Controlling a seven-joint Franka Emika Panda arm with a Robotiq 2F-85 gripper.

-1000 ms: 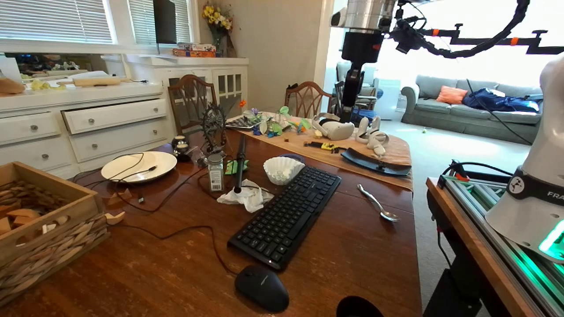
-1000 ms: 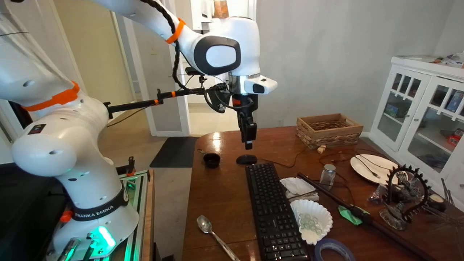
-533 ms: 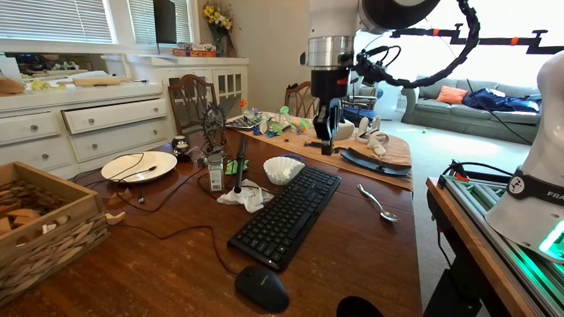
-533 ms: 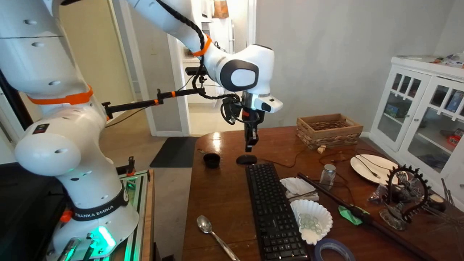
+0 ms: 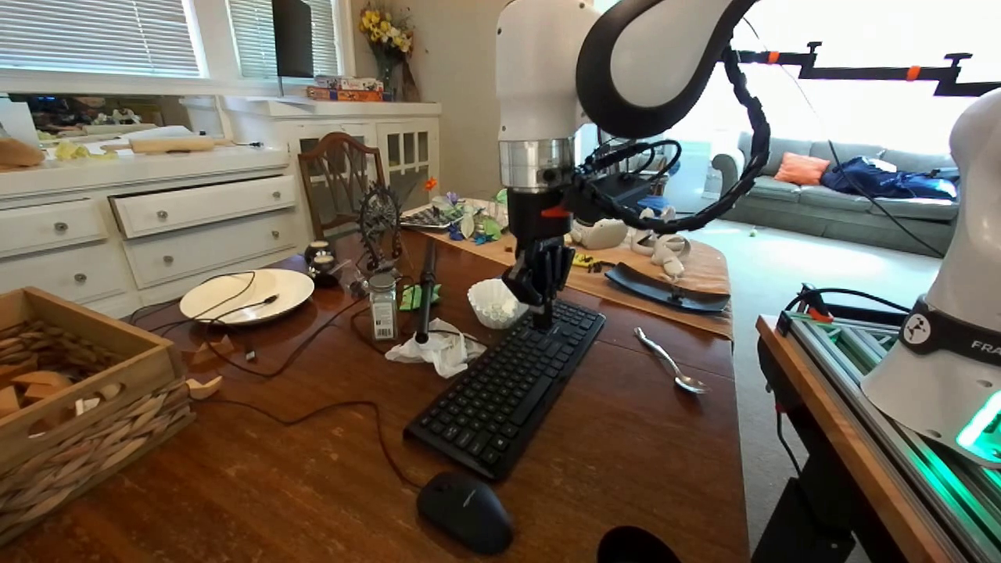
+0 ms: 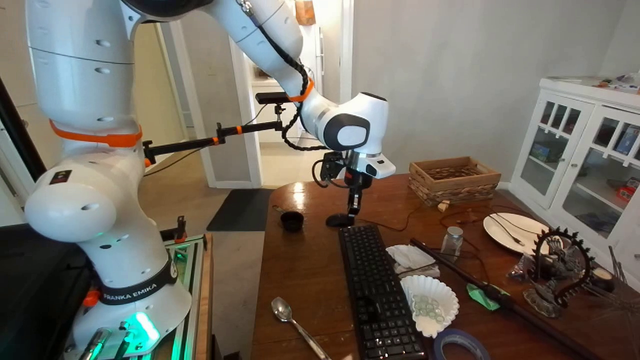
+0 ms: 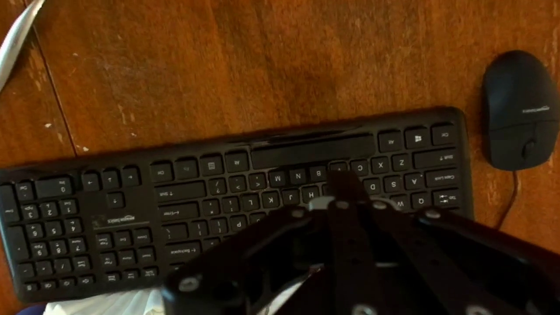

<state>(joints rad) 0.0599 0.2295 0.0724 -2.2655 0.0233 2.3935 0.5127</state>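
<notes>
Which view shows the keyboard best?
Wrist view: from above, most of the keyboard shows with legible lettering, though the gripper hides part. Both exterior views show it slanted, lettering too small to read.

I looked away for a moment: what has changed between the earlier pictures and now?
In an exterior view the gripper has moved down and to the picture's left, toward the keyboard; it sits lower in both exterior views. It is shut, with nothing visibly held, and nothing was seen taken up or let go. The keyboard, mouse, spoon and white bowl stayed put.

Claw (image 5: 542, 321) — lower, nearer the keyboard (image 5: 507, 385)
</notes>
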